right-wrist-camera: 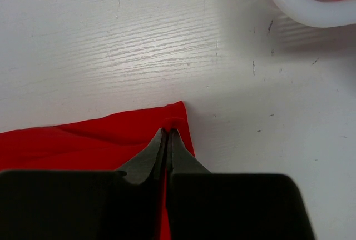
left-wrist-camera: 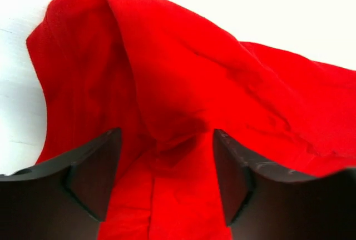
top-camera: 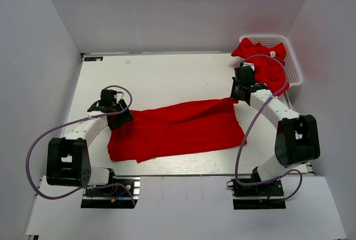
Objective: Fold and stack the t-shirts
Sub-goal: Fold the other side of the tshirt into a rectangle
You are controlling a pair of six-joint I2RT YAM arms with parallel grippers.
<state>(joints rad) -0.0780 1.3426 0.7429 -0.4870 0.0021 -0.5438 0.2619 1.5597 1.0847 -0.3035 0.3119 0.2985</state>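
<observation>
While the right gripper [right-wrist-camera: 167,133] pinches the far corner of the t-shirt [top-camera: 178,129] spread on the table [top-camera: 167,73], the left gripper [left-wrist-camera: 166,143] gapes around its bunched left edge, which it likely must clamp before folding.

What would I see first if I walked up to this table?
A big red t-shirt lies spread across the middle of the white table. The left gripper sits at its left end, and the right gripper pinches its right corner. More red shirts are heaped in a white basket at the table's far right corner.
</observation>
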